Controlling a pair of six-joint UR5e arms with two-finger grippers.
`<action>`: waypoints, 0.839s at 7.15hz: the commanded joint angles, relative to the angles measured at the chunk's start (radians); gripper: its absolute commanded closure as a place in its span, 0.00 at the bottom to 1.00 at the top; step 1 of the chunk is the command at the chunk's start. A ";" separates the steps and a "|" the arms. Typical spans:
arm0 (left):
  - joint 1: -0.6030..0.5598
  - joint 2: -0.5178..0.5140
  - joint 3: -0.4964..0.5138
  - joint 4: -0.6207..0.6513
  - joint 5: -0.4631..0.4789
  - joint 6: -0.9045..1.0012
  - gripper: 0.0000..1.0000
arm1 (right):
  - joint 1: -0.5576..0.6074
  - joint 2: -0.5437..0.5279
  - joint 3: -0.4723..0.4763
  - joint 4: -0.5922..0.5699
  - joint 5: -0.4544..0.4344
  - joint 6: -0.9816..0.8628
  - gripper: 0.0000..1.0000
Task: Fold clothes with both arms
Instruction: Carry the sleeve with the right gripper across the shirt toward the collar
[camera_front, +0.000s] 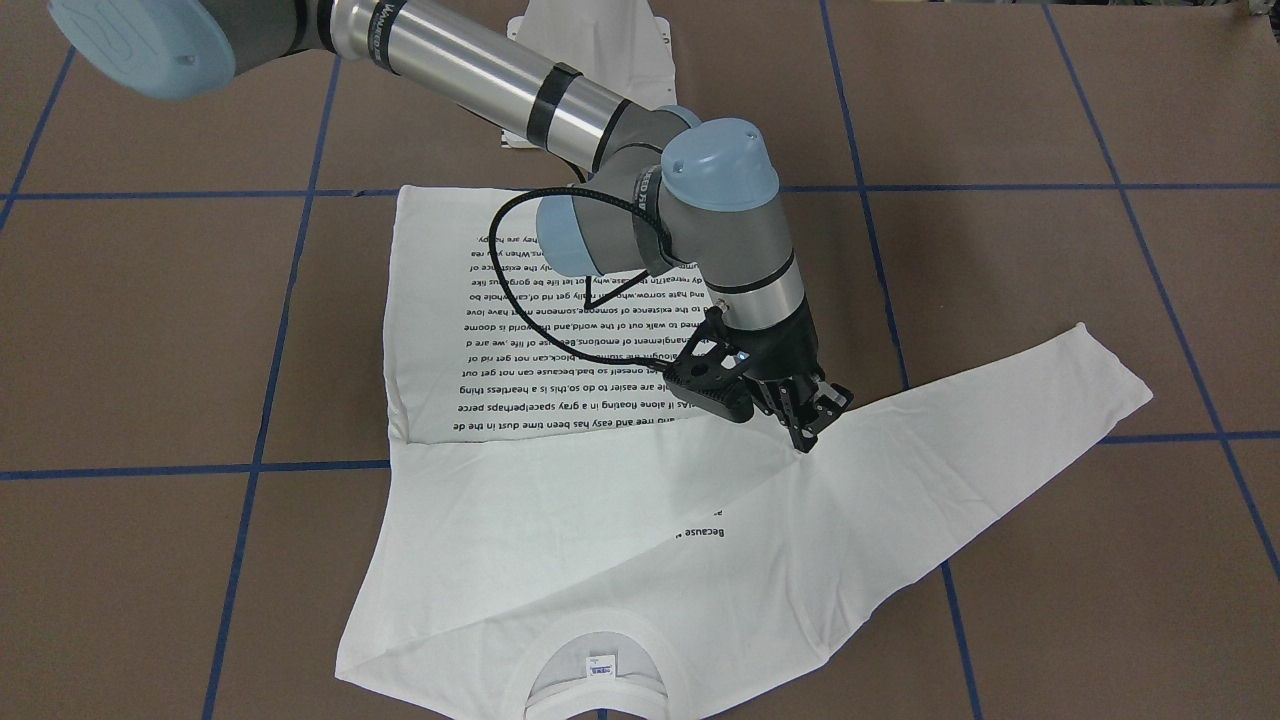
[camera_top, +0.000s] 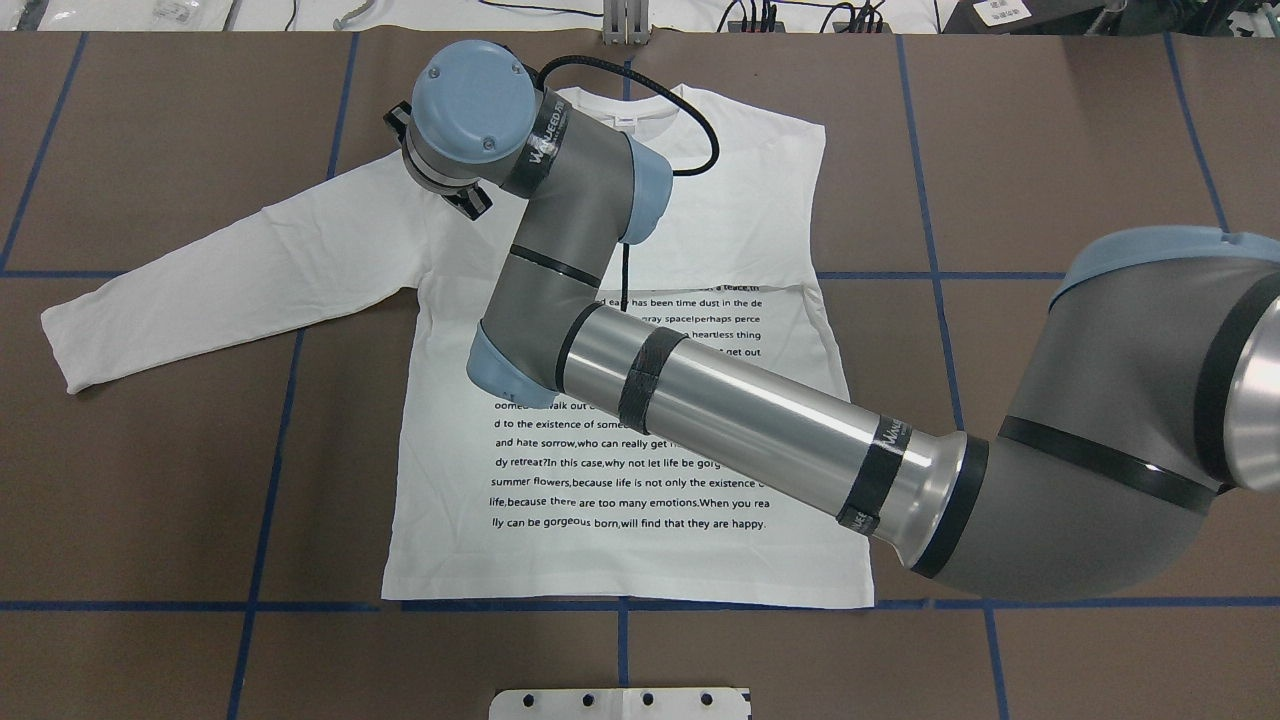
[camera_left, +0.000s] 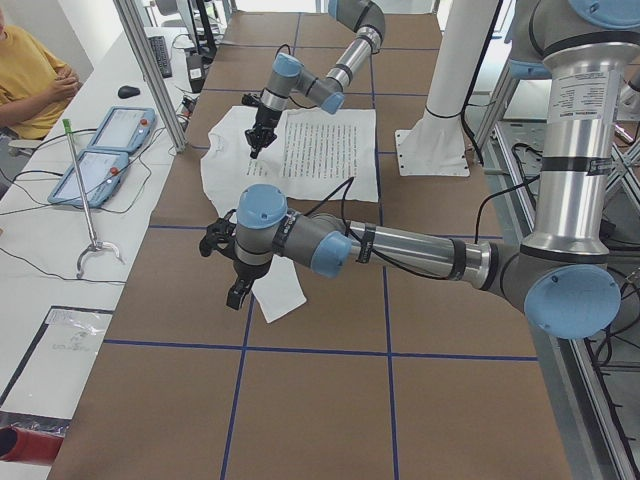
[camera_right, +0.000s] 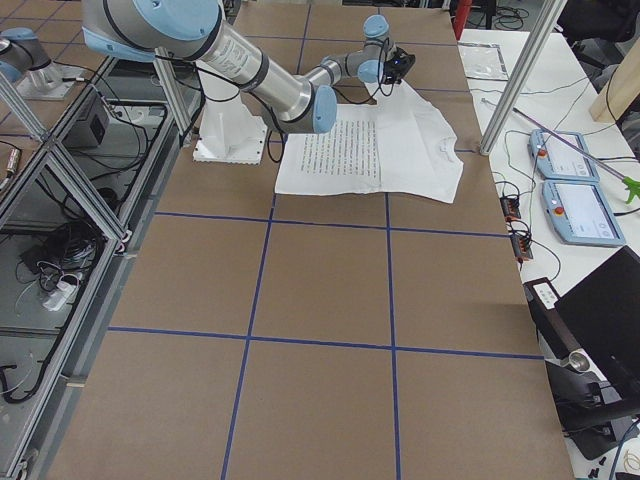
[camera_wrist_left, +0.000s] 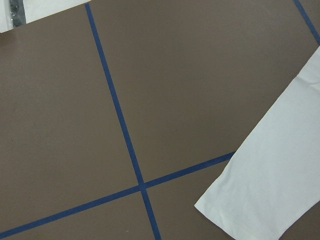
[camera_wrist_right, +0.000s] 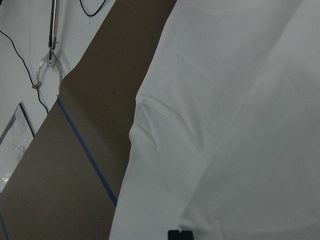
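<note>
1. The white shirt (camera_top: 700, 230) lies flat on the brown bench (camera_top: 1050, 150) at the centre of the overhead view. One sleeve (camera_top: 220, 280) is stretched out toward the left edge.
2. The left end effector (camera_left: 238, 285) shows only in the left-side view, where it hangs over that sleeve's cuff end. I cannot tell whether it is open or closed.
3. The right end effector (camera_front: 806, 425) points down where the sleeve meets the shoulder. Its fingers are drawn together with the tip at the cloth, and some cloth is pinched.
4. The block of black text (camera_top: 640, 470) fills the shirt's lower middle.
5. The right arm (camera_top: 740, 420) crosses above the shirt from the right edge.
</note>
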 joint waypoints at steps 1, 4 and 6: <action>0.002 0.001 0.006 0.000 -0.002 -0.007 0.00 | -0.007 0.003 -0.007 0.010 -0.035 0.016 0.01; 0.049 0.000 -0.002 0.000 -0.065 -0.022 0.00 | -0.009 0.021 -0.007 0.008 -0.033 0.022 0.00; 0.063 0.000 0.009 0.000 -0.095 -0.035 0.00 | 0.032 -0.092 0.152 -0.002 0.032 0.018 0.00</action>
